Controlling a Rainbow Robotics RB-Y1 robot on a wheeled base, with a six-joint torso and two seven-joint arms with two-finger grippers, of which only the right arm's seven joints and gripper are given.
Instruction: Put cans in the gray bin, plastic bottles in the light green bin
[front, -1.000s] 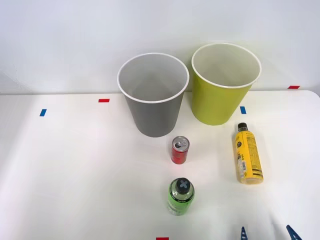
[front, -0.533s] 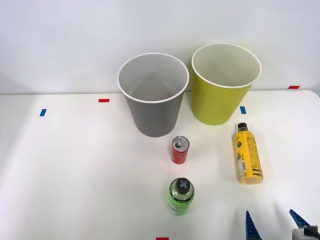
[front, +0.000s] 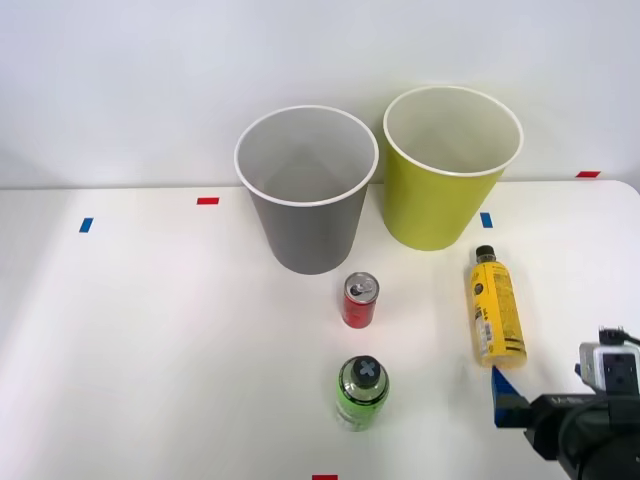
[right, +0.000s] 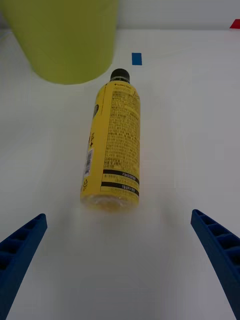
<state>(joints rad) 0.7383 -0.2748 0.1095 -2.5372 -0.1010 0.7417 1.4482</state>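
Blue-fingered tool (right: 120, 260) now nearer — spread wide, behind yellow bottle (right: 113, 150).

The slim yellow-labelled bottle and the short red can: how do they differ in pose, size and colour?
The slim yellow-labelled bottle lies on its side, cap toward the bins; the short red can stands upright. The bottle is longer than the can is tall. The bottle has a black screw cap, the can a silver top. Both rest on the white table, outside the bins.
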